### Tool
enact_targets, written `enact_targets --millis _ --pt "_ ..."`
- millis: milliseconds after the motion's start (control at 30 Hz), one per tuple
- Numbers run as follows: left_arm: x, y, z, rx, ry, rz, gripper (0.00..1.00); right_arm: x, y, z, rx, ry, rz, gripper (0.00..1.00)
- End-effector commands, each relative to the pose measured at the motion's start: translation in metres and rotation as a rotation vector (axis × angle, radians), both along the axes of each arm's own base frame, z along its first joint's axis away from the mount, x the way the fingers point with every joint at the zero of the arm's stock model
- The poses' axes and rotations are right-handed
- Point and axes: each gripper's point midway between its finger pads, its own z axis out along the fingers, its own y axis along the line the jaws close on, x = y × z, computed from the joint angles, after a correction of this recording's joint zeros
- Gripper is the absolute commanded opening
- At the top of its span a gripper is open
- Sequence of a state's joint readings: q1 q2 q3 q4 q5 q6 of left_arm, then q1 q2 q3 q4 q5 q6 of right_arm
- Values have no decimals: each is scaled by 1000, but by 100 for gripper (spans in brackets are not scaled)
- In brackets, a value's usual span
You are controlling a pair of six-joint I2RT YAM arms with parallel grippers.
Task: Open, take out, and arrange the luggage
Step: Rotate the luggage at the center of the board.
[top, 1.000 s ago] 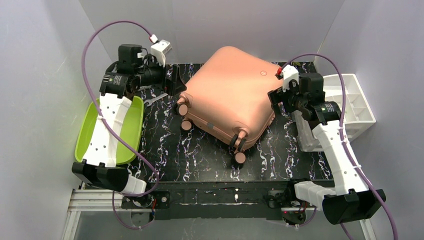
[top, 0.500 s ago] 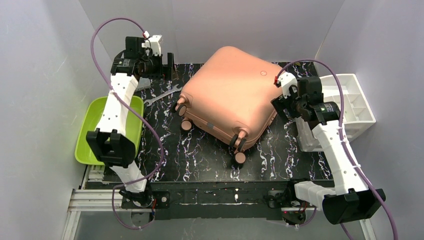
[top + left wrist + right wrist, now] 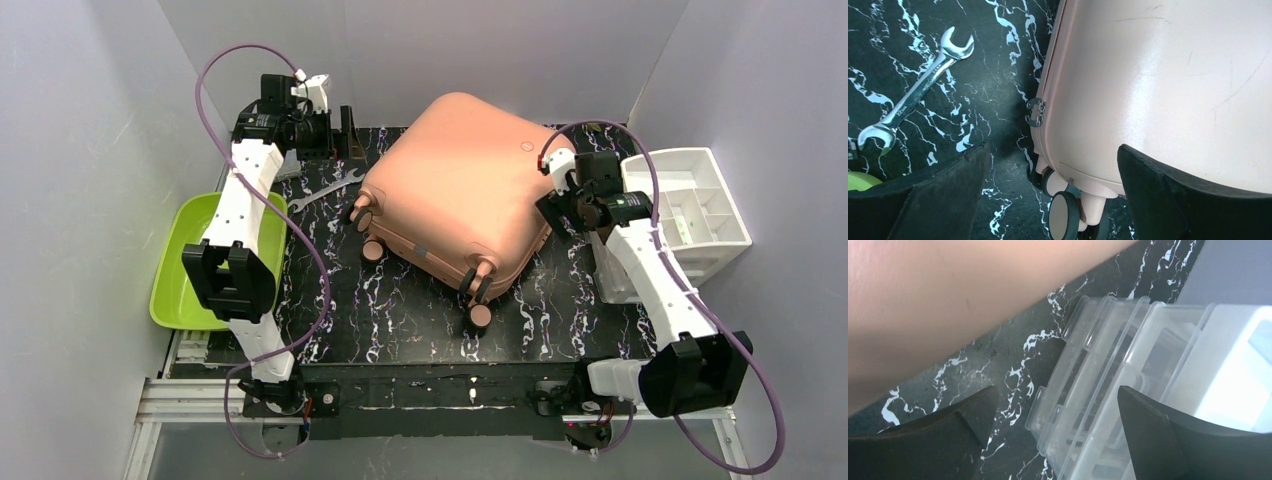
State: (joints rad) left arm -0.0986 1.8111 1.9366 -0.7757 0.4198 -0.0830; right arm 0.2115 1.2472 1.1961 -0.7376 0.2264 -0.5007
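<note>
Two arms flank one closed case on the black marbled tabletop (image 3: 400, 310), the largest surface in view. On its far middle lies the luggage (image 3: 460, 190), a salmon-pink hard shell resting flat on one broad face and shut. Its wheel end is turned toward the near left, and I judge its long axis to run from there toward the far right. At the left edge sits a lime-green tray (image 3: 175, 290), well apart from the case. At the right edge stands a white organizer (image 3: 700, 205) with a clear plastic box (image 3: 1108, 390) just beside it. My left pincer (image 3: 338, 135) hangs over the far left corner, fingers wide apart and holding nothing, just left of the case's side. My right pincer (image 3: 553, 210) is equally spread and empty, and hangs well above the tabletop between the case's right edge and the clear box. A double-ended wrench (image 3: 915, 92) lies loose on the tabletop left of the case, touching neither it nor the pincer. The wheels (image 3: 480, 315) are smaller still, and smallest are the paired zip pulls (image 3: 1035, 112) on the seam above the left wheels. In the left wrist view they fall between my fingers and slightly ahead. Opening turns on that relation: the pulls face the left arm, which is clearly the nearer, while the right arm sees only bare shell. I would close in from the left along the seam.
</note>
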Motion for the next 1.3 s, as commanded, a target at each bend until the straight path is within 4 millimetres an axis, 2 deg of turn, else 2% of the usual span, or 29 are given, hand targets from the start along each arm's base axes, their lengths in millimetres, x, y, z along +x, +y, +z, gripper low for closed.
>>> enact_targets --millis 0,233,400,567,867,1033,1267 --pt "-8 -7 -17 -24 52 -39 98 37 14 14 47 -103 -15 98" --pt "-16 3 -59 112 84 -66 98 81 26 10 101 -123 -89 98" --pt "-40 0 -74 119 120 -123 98 100 37 8 139 -138 -92 99" --pt "-74 -5 -61 99 96 -208 98 117 51 5 199 -156 -66 98" --pt "-122 -8 -46 61 93 -270 98 143 86 -13 314 -63 -13 98" --pt "-138 -8 -36 51 76 -271 98 149 87 4 316 -110 -2 98" --pt "-146 -5 -18 56 11 -262 98 136 69 27 272 -229 -18 98"
